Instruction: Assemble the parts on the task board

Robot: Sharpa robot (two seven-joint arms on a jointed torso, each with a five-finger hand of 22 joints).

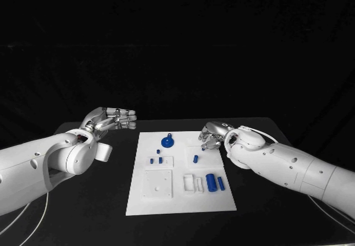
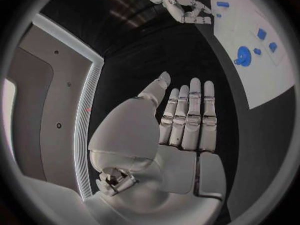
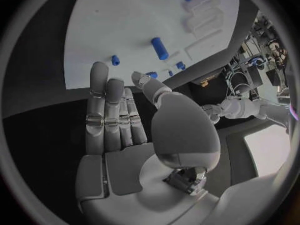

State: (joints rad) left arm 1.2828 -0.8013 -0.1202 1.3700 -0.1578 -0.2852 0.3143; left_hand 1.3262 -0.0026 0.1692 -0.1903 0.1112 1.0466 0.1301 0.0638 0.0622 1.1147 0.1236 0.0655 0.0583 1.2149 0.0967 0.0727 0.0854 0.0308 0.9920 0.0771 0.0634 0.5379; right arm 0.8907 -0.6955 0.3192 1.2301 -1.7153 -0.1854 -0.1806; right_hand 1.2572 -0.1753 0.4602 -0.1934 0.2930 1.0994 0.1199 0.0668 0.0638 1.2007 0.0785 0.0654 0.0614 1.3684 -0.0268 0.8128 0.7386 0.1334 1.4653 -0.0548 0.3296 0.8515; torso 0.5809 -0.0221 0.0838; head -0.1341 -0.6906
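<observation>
White rectangular task board [image 1: 180,202] at table centre, small blue plastic parts [image 1: 168,141] on it. Left hand [image 1: 111,120] left of board, right hand [image 1: 212,136] at its far right edge; both empty, fingers extended.

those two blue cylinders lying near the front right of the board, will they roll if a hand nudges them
Probably. The two blue cylinders lie on their sides on the flat white board, so a sideways nudge would likely set them rolling. They look small and rigid, likely light, and may skid on the smooth board. The white holder beside them might stop a roll that way.
</observation>
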